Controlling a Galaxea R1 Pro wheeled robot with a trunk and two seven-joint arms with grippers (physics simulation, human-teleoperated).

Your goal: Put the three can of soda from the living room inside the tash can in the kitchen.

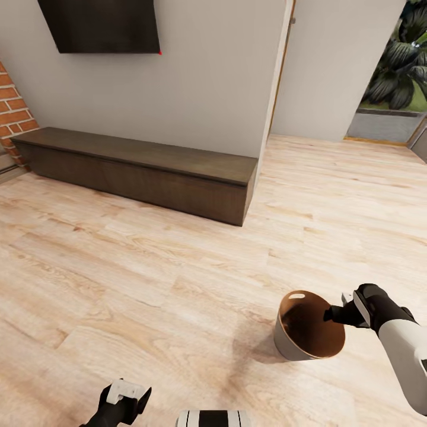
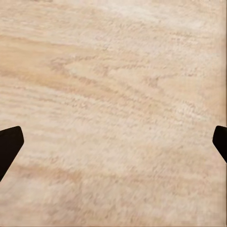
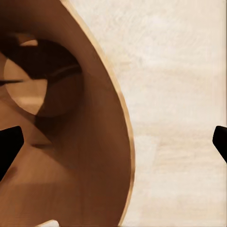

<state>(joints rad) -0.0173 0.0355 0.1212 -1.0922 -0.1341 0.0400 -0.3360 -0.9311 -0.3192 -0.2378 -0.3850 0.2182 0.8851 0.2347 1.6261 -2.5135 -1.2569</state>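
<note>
Room: light wood plank floor (image 1: pixel 148 279), grey wall, a long dark low cabinet (image 1: pixel 142 172) under a wall screen (image 1: pixel 101 24), brick at the far left.

Item, tash can (image 1: pixel 309 326): stands upright on the floor at my right front, brown interior empty as far as I see.

Item, right gripper (image 1: pixel 328 314): at the can's rim; its wrist view shows the fingers wide apart, straddling the rim wall (image 3: pixel 125 142), nothing clamped yet.

Item, left gripper (image 1: pixel 121 400): low, over bare floor, fingers spread, empty.

Item, cans of soda: not in sight.

Handling note (my judgement): I close squarely on the rim, seating the wall deep between the fingers, then lift level so the can does not swing.
</note>
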